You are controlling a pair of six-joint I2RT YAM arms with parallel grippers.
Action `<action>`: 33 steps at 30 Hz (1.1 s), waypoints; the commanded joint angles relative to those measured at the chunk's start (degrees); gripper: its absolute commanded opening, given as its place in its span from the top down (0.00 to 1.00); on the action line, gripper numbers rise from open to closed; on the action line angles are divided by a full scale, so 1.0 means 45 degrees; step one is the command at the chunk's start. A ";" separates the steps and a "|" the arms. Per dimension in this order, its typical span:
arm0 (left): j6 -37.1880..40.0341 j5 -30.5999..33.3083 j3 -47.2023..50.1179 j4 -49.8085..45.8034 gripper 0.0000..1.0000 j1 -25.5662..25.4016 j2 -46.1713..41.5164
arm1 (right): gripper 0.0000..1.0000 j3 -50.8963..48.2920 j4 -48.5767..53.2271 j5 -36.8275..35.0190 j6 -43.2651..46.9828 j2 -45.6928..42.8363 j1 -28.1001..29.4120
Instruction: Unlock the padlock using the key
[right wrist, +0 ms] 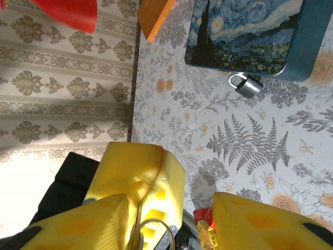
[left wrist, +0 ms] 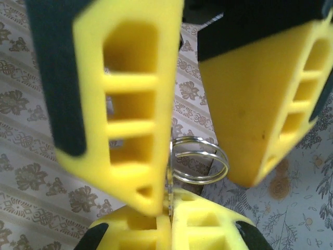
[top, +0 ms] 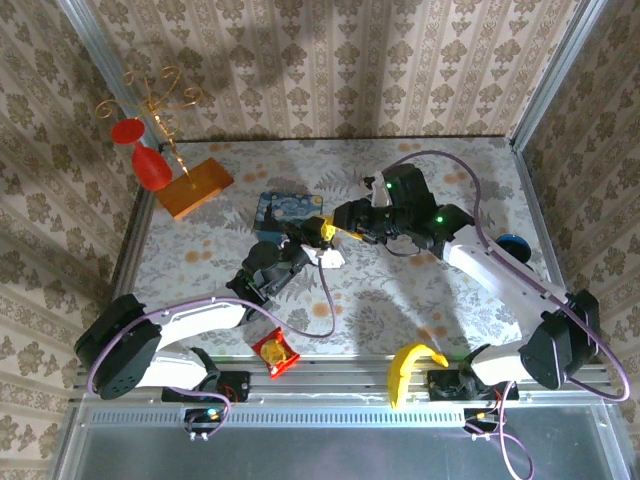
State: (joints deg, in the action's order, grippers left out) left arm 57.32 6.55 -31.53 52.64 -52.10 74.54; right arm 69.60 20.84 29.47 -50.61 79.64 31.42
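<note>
Above the floral table my left gripper (top: 300, 243) (left wrist: 170, 216) is shut on the flat blade of the key (left wrist: 169, 200), whose silver ring (left wrist: 200, 162) stands up out of its yellow fingers. My right gripper (top: 328, 229) (right wrist: 169, 205) faces it and is open. One of its fingers (left wrist: 130, 104) lies against the key's side, and the other finger (left wrist: 260, 104) stands apart beyond the ring. The padlock (right wrist: 246, 85), small and silvery grey, lies on the table beside the blue starry-night tin (right wrist: 244, 31) (top: 288, 210), away from both grippers.
A red glass (top: 150, 165) and a gold stand on an orange wooden block (top: 195, 187) stand at the back left. A banana (top: 408, 368) and a red snack packet (top: 274, 351) lie at the near edge. A blue round thing (top: 515, 245) sits on the right. Patterned walls enclose the table.
</note>
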 commanded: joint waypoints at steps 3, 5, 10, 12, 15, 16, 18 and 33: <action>0.0180 0.0238 -0.0260 0.0469 1.00 -0.0080 0.0036 | 0.74 0.0520 -0.0353 0.0508 -0.0128 0.0526 0.0167; 0.0159 0.0283 -0.0241 0.0470 1.00 -0.0075 0.0036 | 0.83 0.0512 -0.0373 0.0427 -0.0128 0.0490 0.0166; 0.0042 0.0381 -0.0201 0.0549 1.00 -0.0073 0.0110 | 1.00 0.0394 -0.0369 0.0272 -0.0105 0.0323 0.0148; -0.0023 0.0401 -0.0171 0.0635 1.00 -0.0078 0.0153 | 1.00 0.0334 -0.0412 0.0180 -0.0091 0.0216 0.0137; -0.0341 0.0362 -0.0031 0.0782 0.67 -0.0069 0.0063 | 1.00 0.0191 -0.0484 -0.0025 -0.0032 0.0111 0.0023; -0.0468 0.0316 0.0010 0.0724 0.49 -0.0065 -0.0042 | 1.00 0.0113 -0.0545 -0.0068 -0.0037 0.0116 -0.0035; -0.1027 0.0033 0.0109 0.0039 0.18 -0.0083 -0.0514 | 1.00 -0.0135 -0.0875 -0.0159 0.0015 -0.0508 -0.0231; -1.1556 -0.3249 -0.0009 -0.6402 0.00 0.1931 -0.5627 | 1.00 -0.1421 -0.3033 -0.0297 0.1710 -0.1172 -0.0689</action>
State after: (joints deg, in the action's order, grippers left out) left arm 22.44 -2.72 -30.89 29.63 -46.89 51.44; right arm 64.27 10.46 28.51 -46.41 76.09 28.47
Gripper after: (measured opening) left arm 0.999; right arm 0.039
